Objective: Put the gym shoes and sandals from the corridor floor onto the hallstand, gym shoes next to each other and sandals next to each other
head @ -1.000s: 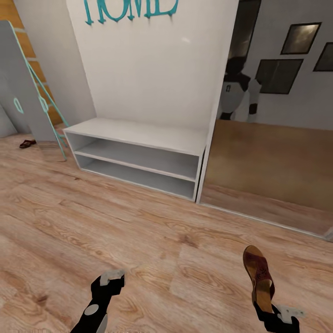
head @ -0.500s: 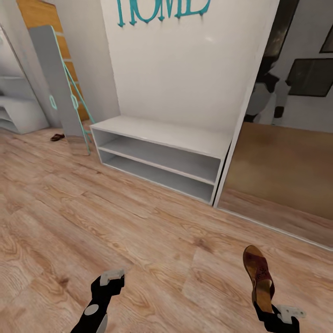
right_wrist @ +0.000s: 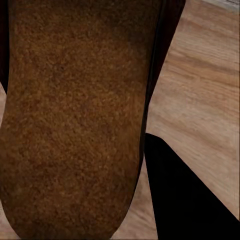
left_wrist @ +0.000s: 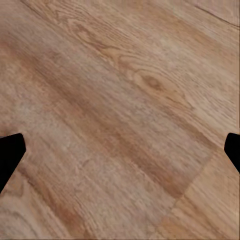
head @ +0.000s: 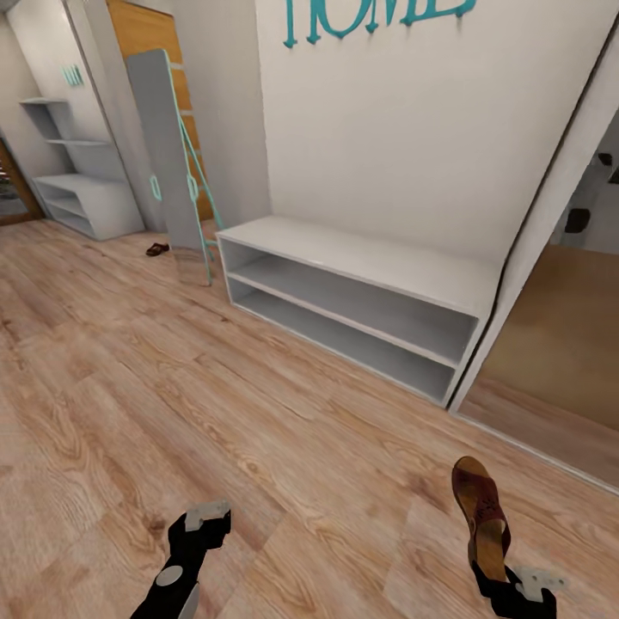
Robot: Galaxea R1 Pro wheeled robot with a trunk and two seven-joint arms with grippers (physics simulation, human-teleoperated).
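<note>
1. Head view: the right gripper [head: 507, 578] is pinched onto the heel end of a brown sandal [head: 481, 516], which it carries toe-forward above the corridor floor [head: 258, 430]. I take it the sandal is held out in front like that so it can go straight onto a shelf.
2. Same view: the left gripper [head: 206, 520] hangs low over the planks with nothing in it. From here I cannot tell how far its fingers are spread.
3. Same view: the hallstand [head: 361, 292] stands against the white wall under the teal HOME lettering [head: 378, 13], well ahead of both arms. Its bench top and two open shelves hold no shoes, so nothing has been placed yet.
4. Same view: the second sandal [head: 157, 249] lies on the floor far off, just beside a leaning grey mirror [head: 176, 163]. A smaller grey shelf unit [head: 82, 202] sits beyond it.
5. Left wrist view: bare wood grain lies between the two dark fingertips [left_wrist: 10, 155], which sit far apart at opposite edges. The left hand is spread wide with nothing between its fingers, free for another shoe.
6. Right wrist view: the tan footbed of the sandal [right_wrist: 75, 115] looms close, with one black finger [right_wrist: 185, 200] alongside it, pressed to the sandal's edge.
</note>
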